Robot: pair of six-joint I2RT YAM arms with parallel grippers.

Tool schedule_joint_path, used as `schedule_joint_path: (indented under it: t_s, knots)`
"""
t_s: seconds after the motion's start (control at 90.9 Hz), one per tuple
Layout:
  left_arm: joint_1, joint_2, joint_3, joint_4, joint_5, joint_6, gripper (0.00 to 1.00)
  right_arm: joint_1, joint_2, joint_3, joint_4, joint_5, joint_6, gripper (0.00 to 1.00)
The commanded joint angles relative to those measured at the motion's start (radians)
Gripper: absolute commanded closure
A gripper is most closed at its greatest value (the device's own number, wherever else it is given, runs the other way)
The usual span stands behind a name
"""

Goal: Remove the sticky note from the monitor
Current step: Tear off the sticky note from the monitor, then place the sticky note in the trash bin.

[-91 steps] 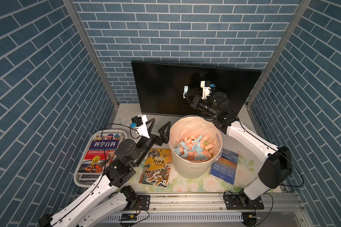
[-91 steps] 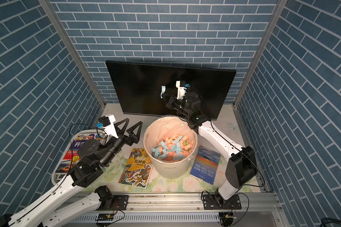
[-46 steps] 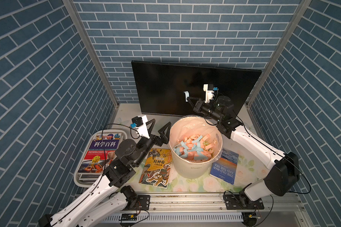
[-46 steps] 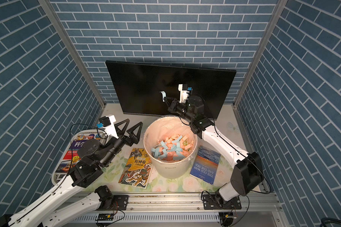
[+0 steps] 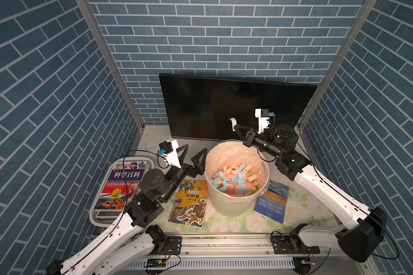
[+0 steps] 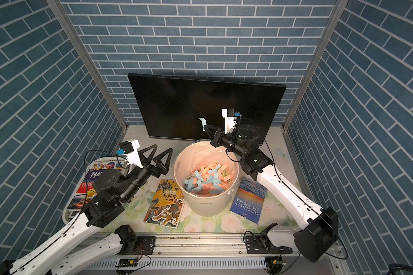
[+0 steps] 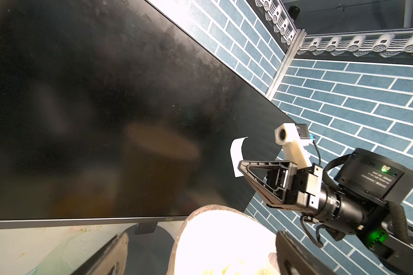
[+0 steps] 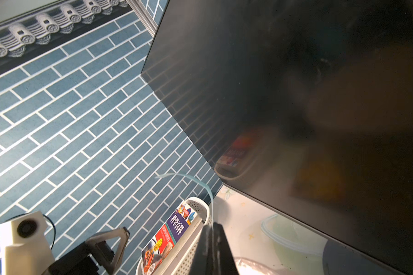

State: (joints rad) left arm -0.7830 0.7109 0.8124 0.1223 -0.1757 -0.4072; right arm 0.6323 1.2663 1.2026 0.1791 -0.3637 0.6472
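Observation:
The monitor (image 5: 212,104) (image 6: 177,102) stands dark at the back, also seen in the left wrist view (image 7: 93,95) and the right wrist view (image 8: 308,83). My right gripper (image 5: 236,128) (image 6: 206,128) (image 7: 241,166) (image 8: 211,235) is shut on a pale blue sticky note (image 5: 232,122) (image 6: 202,122) (image 7: 236,154) (image 8: 200,182). The note curls free of the screen, just above the back rim of the white bin (image 5: 234,204). My left gripper (image 5: 192,154) (image 6: 159,154) (image 7: 200,257) hovers open and empty, left of the bin.
The bin (image 6: 208,204) holds several pink and blue paper strips inside a plastic liner. A yellow book (image 5: 188,202) and a blue book (image 5: 271,202) lie on either side of it. A white basket (image 5: 96,217) with a book sits front left.
My right gripper has carried the note away from the screen toward the bin's back rim. The left arm has not moved.

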Motion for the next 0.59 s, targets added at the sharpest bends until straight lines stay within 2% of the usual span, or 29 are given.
schedule_joint_path:
  t_s: [0.0, 0.308, 0.583]
  knots:
    - [0.006, -0.007, -0.002, -0.009, 0.017, -0.009, 0.00, 0.017, -0.062, -0.023, -0.125, -0.011, -0.121, 1.00]
    - [0.005, -0.002, -0.007, -0.003, 0.043, -0.044, 0.00, 0.100, -0.163, -0.038, -0.370, 0.052, -0.294, 1.00]
    - [0.005, 0.004, -0.010, 0.008, 0.070, -0.081, 0.00, 0.186, -0.212, -0.057, -0.488, 0.123, -0.353, 1.00]
